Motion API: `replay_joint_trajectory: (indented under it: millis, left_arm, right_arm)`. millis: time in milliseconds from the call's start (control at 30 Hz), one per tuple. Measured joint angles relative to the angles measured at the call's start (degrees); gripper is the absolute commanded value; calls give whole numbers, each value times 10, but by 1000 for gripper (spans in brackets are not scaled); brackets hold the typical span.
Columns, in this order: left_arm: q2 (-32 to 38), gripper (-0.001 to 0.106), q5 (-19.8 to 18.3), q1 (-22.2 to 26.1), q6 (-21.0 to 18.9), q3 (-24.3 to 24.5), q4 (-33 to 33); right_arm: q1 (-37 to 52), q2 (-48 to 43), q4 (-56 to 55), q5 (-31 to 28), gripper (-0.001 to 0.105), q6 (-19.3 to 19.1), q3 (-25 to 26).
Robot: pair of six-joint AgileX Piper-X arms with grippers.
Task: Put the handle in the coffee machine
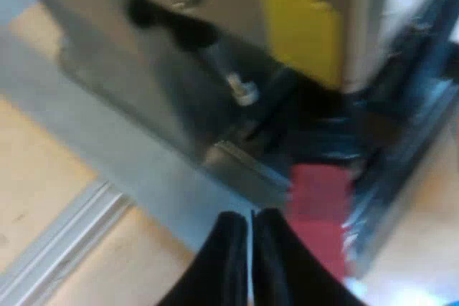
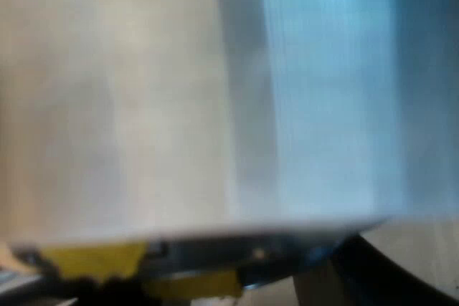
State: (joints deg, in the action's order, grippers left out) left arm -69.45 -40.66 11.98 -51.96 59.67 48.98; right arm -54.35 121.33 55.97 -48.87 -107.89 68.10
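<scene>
Hovering low at the front of the shiny steel-bodied espresso machine [image 1: 143, 62], my left gripper [image 1: 250, 217] had its two black fingers drawn together to a thin slit, with nothing seen between them. The handle showed as a blurred, blocky red end [image 1: 319, 198] just past the fingertips, under the dark recess at the machine's foot. Whether a finger touched it, or whether the holder was already seated, could not be told. A flat yellow patch [image 1: 297, 26] sat on the machine's wall above that recess, and a small bright metal stud [image 1: 244, 91] stood out from the steel face. The pale wooden table [image 1: 36, 177] and a grey metal rail [image 1: 64, 241] lay below.

The right wrist view looked close onto a pale flat panel [image 2: 115, 105] with a yellow strip [image 2: 93, 259] along its edge.

The step appeared to be pushing the handle round with the closed fingers. Done well, it called for keeping the fingers shut and pressing them against the side of the red end. The holder then only had to be turned by its handle, without scraping the steel.
</scene>
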Motion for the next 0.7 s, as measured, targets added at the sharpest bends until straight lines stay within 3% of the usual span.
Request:
replay_joint_trajectory:
  millis: [67,267,700]
  left_arm:
    - [-14,1,31,-7,0,0,-14]
    - [-61,1,52,-39,-1,0,-6]
    - [-68,1,54,-66,17,12,83]
  right_arm:
    - [0,0,1,0,36,0,0]
    - [0,0,3,0,36,-1,0]
    - [-1,0,4,-7,36,-14,-1]
